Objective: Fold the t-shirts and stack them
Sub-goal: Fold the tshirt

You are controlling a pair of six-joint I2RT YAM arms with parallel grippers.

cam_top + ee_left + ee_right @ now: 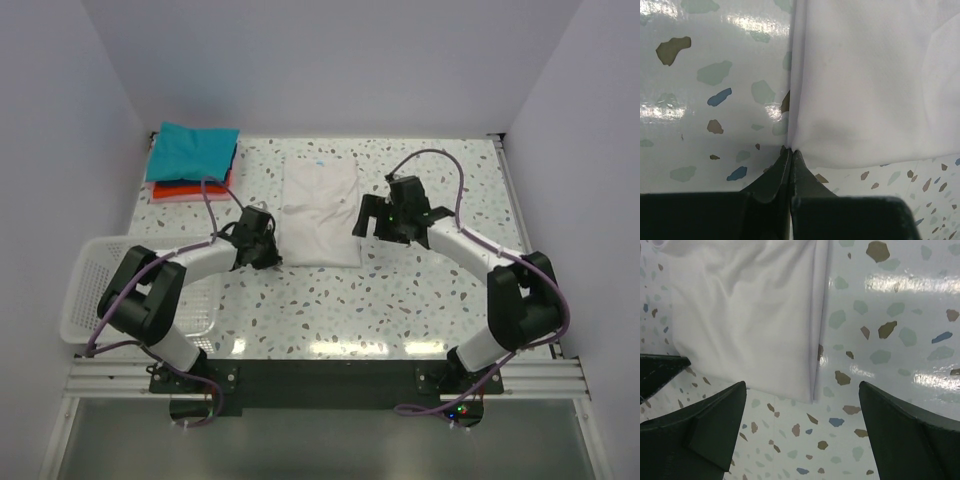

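Observation:
The white t-shirt (318,210) lies folded into a long strip in the middle of the table. My left gripper (272,252) is at its near left corner. In the left wrist view the jaws stand closed (790,150) and pinch the edge of the white cloth (865,90) at that corner. My right gripper (368,222) is open beside the shirt's right edge. In the right wrist view its fingers (715,425) are spread above the near right corner of the white shirt (750,320), holding nothing. The teal shirt (193,150) lies folded on the red-orange shirt (185,189) at the back left.
A white mesh basket (90,290) stands at the near left, under the left arm. White walls close the back and both sides of the speckled table (400,310). The left gripper's finger shows at the left edge of the right wrist view (660,372).

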